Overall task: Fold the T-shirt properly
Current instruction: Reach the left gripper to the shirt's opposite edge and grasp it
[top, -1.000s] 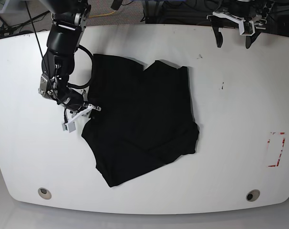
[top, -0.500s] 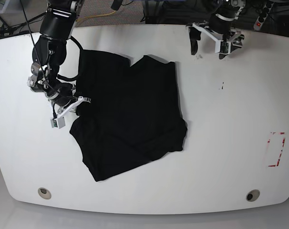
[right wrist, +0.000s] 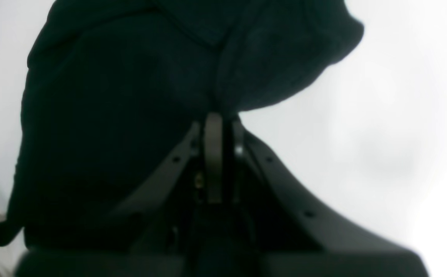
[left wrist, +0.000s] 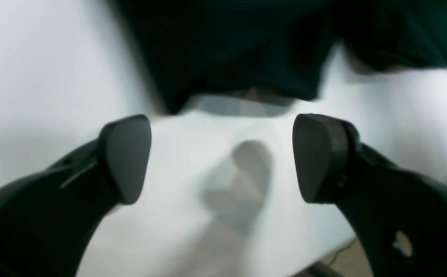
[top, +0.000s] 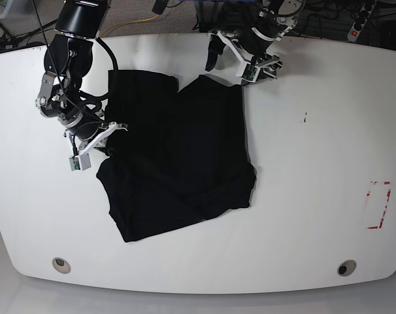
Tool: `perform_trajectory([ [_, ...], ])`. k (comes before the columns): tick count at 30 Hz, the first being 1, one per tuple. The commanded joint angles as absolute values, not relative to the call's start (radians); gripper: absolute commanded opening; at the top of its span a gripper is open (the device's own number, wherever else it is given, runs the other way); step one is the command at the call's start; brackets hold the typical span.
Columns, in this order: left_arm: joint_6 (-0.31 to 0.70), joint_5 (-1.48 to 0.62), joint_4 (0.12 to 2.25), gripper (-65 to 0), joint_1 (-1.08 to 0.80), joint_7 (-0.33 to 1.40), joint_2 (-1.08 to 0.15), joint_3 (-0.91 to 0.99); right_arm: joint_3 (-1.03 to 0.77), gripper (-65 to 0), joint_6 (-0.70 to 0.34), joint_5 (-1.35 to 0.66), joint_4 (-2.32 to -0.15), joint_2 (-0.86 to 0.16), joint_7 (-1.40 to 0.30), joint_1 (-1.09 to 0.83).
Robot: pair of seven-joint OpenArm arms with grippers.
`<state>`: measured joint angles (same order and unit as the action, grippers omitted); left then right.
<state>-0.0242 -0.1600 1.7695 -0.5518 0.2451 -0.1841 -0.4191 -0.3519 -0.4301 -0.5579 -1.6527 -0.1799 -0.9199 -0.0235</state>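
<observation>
The black T-shirt (top: 178, 150) lies crumpled and partly folded on the white table (top: 315, 163), left of centre. My right gripper (top: 106, 139) is shut on the shirt's left edge. In the right wrist view the jaws (right wrist: 217, 117) are pinched together on black fabric (right wrist: 112, 115). My left gripper (top: 227, 65) is open and empty, well above the table at the shirt's far right corner. In the left wrist view its fingers (left wrist: 127, 157) stand wide apart over bare table, with the shirt's edge (left wrist: 238, 46) just beyond them.
A red tape mark (top: 379, 205) is near the table's right edge. A small dark mark (top: 305, 118) is right of the shirt. Two round holes (top: 61, 264) (top: 346, 267) sit near the front edge. Cables lie behind the table's back edge.
My left arm has swung from the table's far right back edge over to the shirt's far corner. My right gripper has pulled the shirt leftward across the table.
</observation>
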Motion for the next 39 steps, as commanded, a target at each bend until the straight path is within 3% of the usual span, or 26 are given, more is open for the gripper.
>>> perform_trajectory([
  [1,-0.024,-0.168,1.765,-11.1,-0.555,0.24,-0.182,-0.414,-0.355,-65.0,-0.437,-0.578,-1.673,-0.189,-0.898,-0.013],
  [15,-0.025,-0.165,1.601,-11.8,-0.423,0.249,-0.088,-0.415,-0.355,-65.0,-0.484,-0.573,-1.718,-0.189,-0.898,-0.036],
  [17,-0.025,-0.165,1.584,-17.2,-0.421,0.249,-0.088,-0.414,-0.357,-65.0,-0.484,-0.573,-1.719,-0.189,-0.898,-0.036],
  [22,-0.025,-0.165,1.564,-46.2,-0.403,0.249,-0.093,-0.407,-0.364,-65.0,-0.484,-0.575,-1.719,-0.189,-0.898,-0.038],
  [26,-0.025,-0.163,1.564,-65.0,-0.404,0.249,-0.093,-0.361,-0.364,-65.0,-0.484,-0.578,-1.721,-0.189,-0.898,-0.053],
  [39,-0.025,-0.165,1.801,-65.0,-0.487,0.292,-0.219,-0.113,-0.398,-65.0,-0.476,-0.572,-1.92,-0.159,-0.898,-0.194],
])
